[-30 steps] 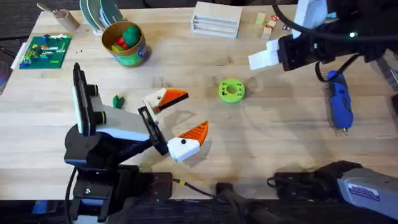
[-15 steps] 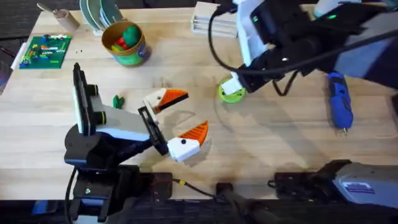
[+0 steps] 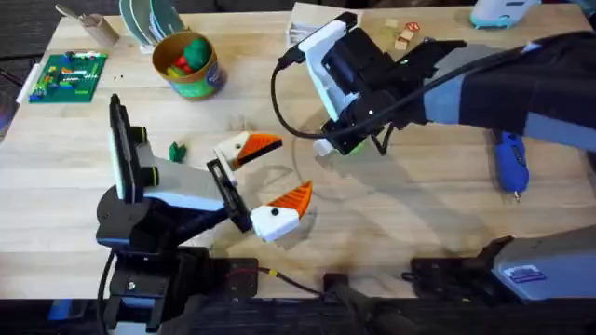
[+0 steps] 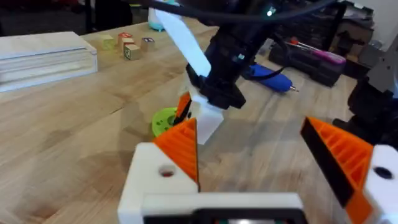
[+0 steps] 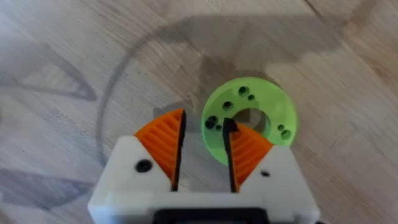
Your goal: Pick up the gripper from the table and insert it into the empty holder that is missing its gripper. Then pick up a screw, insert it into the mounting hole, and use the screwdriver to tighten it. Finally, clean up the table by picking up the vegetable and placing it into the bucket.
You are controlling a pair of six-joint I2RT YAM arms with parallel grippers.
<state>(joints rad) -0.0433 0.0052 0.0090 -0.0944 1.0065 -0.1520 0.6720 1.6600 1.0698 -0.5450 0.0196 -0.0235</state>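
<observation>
The right arm reaches across the middle. Its right pincer hangs right over the lime-green disc, orange pads set close with a narrow gap, the disc's near rim under that gap. I judge nothing is pinched. The left pincer hovers above the surface, spread wide and empty.

The bucket stands at the far left. The screwdriver lies on the right, well apart from the right pincer; its long axis runs away from the bases, bit toward them. The vegetable sits just beside the left arm, the nearer one.

I can read no writing anywhere.
</observation>
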